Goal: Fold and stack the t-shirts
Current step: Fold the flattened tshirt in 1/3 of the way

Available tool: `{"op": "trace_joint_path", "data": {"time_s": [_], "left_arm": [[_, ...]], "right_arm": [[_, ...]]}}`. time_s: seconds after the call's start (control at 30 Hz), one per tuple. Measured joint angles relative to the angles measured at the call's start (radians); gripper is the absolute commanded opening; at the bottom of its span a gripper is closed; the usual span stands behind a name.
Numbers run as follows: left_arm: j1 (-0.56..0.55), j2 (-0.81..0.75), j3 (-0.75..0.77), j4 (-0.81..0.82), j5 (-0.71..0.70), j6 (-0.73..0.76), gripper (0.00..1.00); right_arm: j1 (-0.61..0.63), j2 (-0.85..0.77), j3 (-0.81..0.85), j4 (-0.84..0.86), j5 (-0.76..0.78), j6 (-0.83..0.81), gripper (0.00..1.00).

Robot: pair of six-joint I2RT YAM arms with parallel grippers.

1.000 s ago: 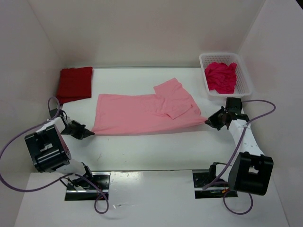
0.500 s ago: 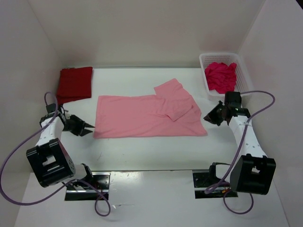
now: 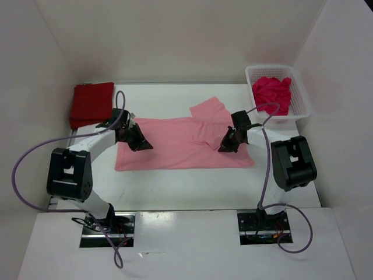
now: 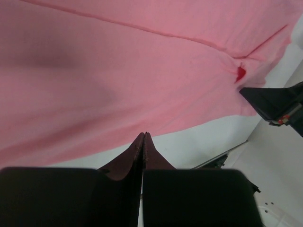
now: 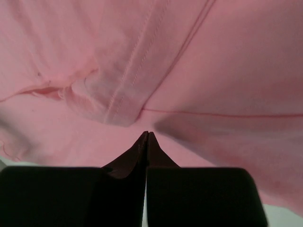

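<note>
The light pink t-shirt [image 3: 175, 143] lies spread flat in the middle of the table, one sleeve folded over at its right end. It fills the left wrist view [image 4: 118, 71] and the right wrist view [image 5: 189, 71]. My left gripper [image 3: 145, 146] is shut and empty over the shirt's left part. My right gripper [image 3: 223, 148] is shut and empty over the folded sleeve. The dark red t-shirt [image 3: 91, 102] lies folded at the back left. The crimson-magenta t-shirt [image 3: 271, 95] is crumpled in the basket.
The white lattice basket [image 3: 300, 96] stands at the back right. White walls close in the table on three sides. Purple cables loop off both arms. In the left wrist view the right gripper [image 4: 279, 104] shows at the right edge.
Both grippers have moved inward from beside the shirt's ends to over the shirt, and both have shut. The pink shirt lies as it did half a second ago.
</note>
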Motion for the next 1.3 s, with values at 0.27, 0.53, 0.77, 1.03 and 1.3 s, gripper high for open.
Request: {"op": "trace_joint_path", "data": {"time_s": [0.27,0.53,0.77,1.03,1.3], "left_arm": [[-0.026,0.1,-0.051,0.04,-0.053,-0.017,0.0],[-0.013,0.1,-0.083,0.047,-0.093,-0.015,0.0],[-0.008,0.098,-0.092,0.042,-0.099,-0.014,0.0],[-0.008,0.078,-0.091,0.017,-0.116,-0.013,0.02],[-0.03,0.034,-0.061,0.006,-0.14,-0.014,0.03]], "right_arm": [[-0.002,0.072,0.032,0.061,0.011,-0.001,0.0],[-0.002,0.136,0.081,0.087,0.0,0.0,0.0],[-0.002,0.208,0.174,0.091,-0.028,0.026,0.0],[0.0,0.33,0.442,0.126,-0.081,0.07,0.0],[0.005,0.082,0.192,0.135,-0.027,0.061,0.0]]}}
